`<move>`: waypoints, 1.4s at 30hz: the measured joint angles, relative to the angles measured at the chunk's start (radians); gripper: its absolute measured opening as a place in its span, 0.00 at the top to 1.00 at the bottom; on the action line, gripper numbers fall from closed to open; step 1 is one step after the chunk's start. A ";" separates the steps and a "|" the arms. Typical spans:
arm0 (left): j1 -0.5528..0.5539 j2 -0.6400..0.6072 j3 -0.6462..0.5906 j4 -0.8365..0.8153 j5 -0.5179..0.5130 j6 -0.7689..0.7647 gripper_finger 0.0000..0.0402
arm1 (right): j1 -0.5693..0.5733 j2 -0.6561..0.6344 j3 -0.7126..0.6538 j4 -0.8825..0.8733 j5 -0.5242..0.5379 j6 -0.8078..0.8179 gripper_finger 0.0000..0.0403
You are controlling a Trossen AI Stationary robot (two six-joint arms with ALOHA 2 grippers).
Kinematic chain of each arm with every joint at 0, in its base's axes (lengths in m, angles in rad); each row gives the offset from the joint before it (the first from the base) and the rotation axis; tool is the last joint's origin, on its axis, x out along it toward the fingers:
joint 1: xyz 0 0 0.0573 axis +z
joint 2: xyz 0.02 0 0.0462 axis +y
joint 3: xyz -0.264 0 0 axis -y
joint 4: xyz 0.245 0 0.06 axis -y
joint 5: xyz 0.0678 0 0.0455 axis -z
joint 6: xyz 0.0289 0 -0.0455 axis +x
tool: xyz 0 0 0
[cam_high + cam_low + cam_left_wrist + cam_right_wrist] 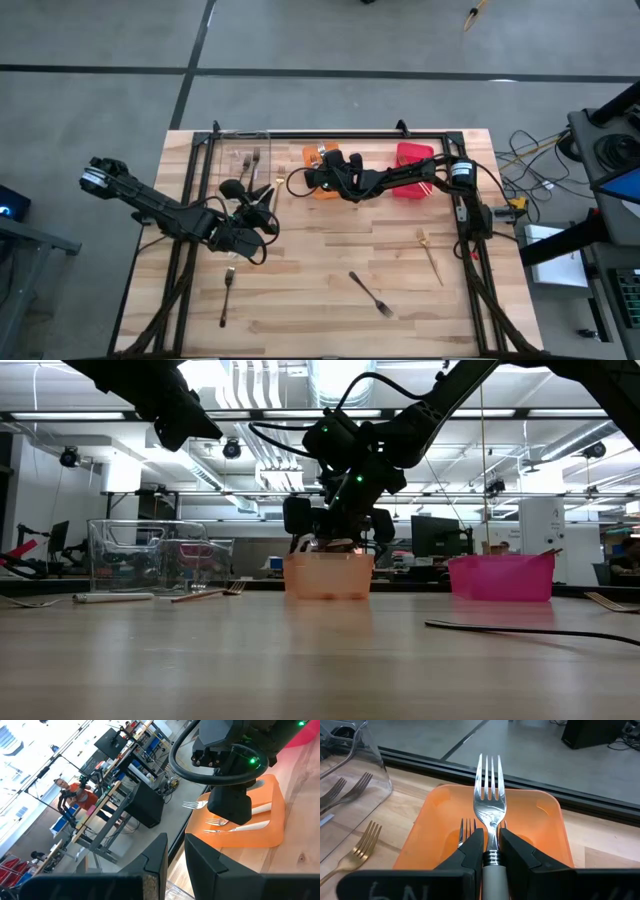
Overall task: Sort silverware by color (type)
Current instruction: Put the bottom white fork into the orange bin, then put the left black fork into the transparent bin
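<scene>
From above we see only the right hand (318, 180) over the orange bin (322, 190); its wrist view shows it clamped on a white-handled fork (489, 800). Left hand's (174, 857) fingers: narrowly apart.

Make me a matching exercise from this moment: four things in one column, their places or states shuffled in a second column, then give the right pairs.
Things:
1. right pincer
2. orange bin
3. clear bin
4. gold fork

Places or states:
A. lies on the bare table near the right edge
B. shut on a white-handled fork
C. holds dark forks at the far left of the row of bins
D. sits directly under the right pincer, with forks already in it

Pairs: 1-B, 2-D, 3-C, 4-A
</scene>
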 joint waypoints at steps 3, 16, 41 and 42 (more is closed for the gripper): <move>0.000 0.000 0.000 0.000 0.000 0.000 0.88 | 0.000 0.000 0.000 0.000 -0.008 -0.012 0.88; 0.000 0.000 0.000 0.000 0.000 0.000 0.88 | 0.000 0.000 0.000 0.000 -0.008 -0.017 0.85; 0.000 0.000 0.000 0.000 0.001 0.000 0.88 | 0.000 -0.067 0.030 -0.157 -0.172 -0.190 0.76; 0.000 0.000 0.000 0.000 0.002 0.000 0.88 | 0.000 -0.083 0.037 -0.196 -0.217 -0.228 0.77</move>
